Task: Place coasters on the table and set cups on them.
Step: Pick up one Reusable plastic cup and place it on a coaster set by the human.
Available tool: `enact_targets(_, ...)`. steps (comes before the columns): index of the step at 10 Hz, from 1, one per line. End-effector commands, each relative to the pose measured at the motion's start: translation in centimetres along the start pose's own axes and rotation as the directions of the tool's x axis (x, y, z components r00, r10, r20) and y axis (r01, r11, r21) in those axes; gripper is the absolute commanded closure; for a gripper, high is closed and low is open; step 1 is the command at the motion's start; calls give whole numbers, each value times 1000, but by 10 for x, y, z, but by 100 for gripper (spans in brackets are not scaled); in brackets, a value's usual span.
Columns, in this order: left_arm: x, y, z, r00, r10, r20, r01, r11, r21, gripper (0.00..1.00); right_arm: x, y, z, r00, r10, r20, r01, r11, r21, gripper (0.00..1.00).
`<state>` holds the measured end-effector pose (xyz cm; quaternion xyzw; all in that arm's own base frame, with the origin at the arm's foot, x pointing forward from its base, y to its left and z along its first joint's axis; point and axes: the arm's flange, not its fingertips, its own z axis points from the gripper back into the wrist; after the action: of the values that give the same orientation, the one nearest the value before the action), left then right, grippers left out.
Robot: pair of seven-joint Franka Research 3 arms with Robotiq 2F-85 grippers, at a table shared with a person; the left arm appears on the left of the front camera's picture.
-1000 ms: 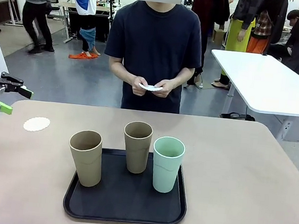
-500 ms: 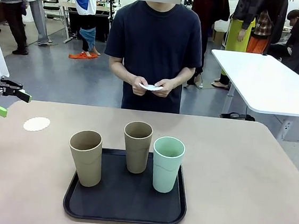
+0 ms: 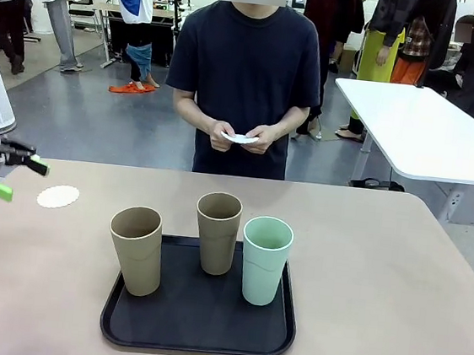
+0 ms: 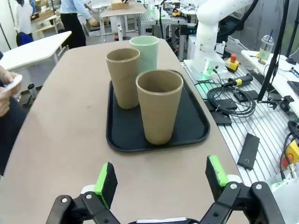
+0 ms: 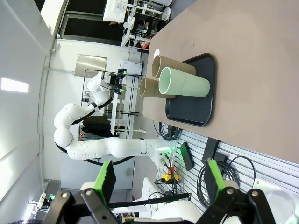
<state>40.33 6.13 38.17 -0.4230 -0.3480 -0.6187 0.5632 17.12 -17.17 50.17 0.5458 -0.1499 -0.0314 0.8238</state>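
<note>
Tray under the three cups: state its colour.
Black. The tray shows best in the front view.

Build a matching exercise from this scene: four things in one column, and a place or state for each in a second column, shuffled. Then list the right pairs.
Things
1. mint green cup
2. left gripper
3. black tray
4. person's hands

Places or states
A. open and empty, near the table's left end
B. holding a thin white disc
C. upright on the tray's right side
D. flat on the table, near the robot's edge

Pairs: 1-C, 2-A, 3-D, 4-B
</note>
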Motion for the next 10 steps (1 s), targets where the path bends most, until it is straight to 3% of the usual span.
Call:
enact_targets(1, -19, -4, -40, 1000, 4, -2, -4, 1000, -28, 0, 1, -1, 0, 1000, 21, 3, -21, 999, 24, 0)
enact_targets(3, -47, -9, -73, 1000, 16, -17, -16, 999, 52, 0, 1, -1, 0, 1000, 21, 3, -21, 999, 24, 0)
enact_targets(5, -55, 1, -99, 997, 51, 61, -52, 999, 3, 0, 1, -1, 0, 1000, 21, 3, -21, 999, 24, 0)
enact_targets(8, -48, 11, -105, 981, -16, 194, -5, 994, 108, 0, 1, -1, 0, 1000, 21, 3, -21, 999, 24, 0)
enact_targets(9, -51, 4, -110, 994, 80, 80, -81, 997, 13, 0, 1, -1, 0, 1000, 21, 3, -21, 999, 24, 0)
enact_targets(10, -51, 4, -110, 994, 80, 80, -81, 997, 13, 0, 1, -1, 0, 1000, 21, 3, -21, 999, 24, 0)
